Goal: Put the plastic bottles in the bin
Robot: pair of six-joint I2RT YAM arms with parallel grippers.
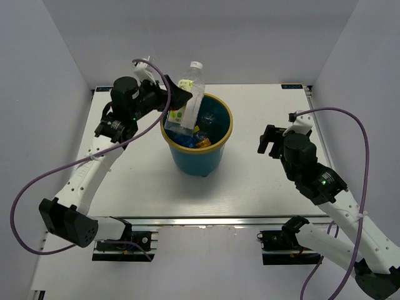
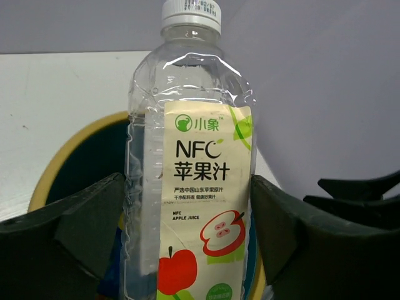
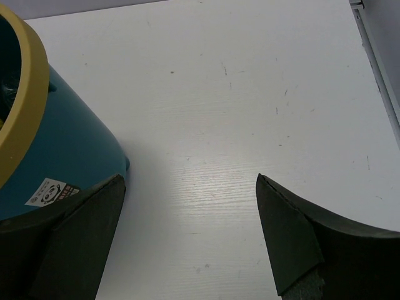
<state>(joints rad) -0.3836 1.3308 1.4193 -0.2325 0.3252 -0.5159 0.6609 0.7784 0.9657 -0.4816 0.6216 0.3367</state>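
At upper centre of the top view, over the bin (image 1: pixel 215 159), our left gripper (image 1: pixel 180 103) releases the white-green labelled bottle (image 1: pixel 194 84) with fingers wide open; other bottles (image 1: pixel 199 139) lie inside; our right gripper (image 1: pixel 270 140) gapes empty at right; we judge only this release remains.

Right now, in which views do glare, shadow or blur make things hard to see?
Left wrist: white glare streaks on the clear bottle, label sharp and readable. Right wrist: the gripper fingers are dark and soft-edged; the table is sharp. Top external: even light, dim only inside the bin.
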